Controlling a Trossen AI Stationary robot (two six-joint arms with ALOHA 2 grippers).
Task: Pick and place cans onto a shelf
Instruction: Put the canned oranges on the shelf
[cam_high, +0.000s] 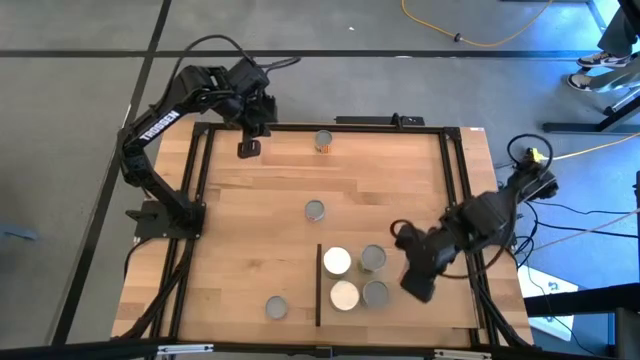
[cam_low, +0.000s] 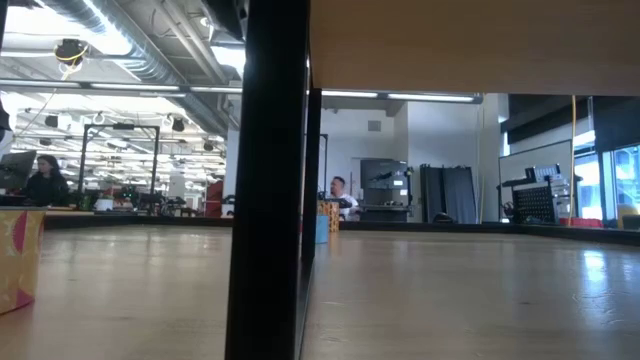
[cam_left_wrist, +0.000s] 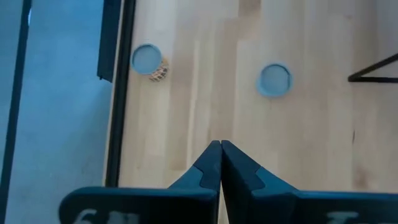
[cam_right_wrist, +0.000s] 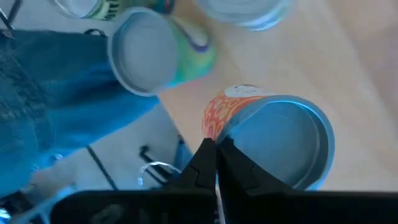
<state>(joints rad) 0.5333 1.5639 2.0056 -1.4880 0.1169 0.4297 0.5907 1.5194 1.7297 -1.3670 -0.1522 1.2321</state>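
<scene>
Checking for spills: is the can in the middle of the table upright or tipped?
Upright: the middle can shows only its round top from above, no side.

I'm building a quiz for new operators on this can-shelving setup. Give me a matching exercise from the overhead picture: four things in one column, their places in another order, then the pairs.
Things:
1. left gripper
2. right gripper
3. orange-sided can
4. white-topped can

Places:
A. near the table's far edge, alone
B. on the shelf, just right of its dark strip
C. over the far left corner
D. over the shelf's right side, beside the cans

Pairs: 1-C, 2-D, 3-A, 4-B
</scene>
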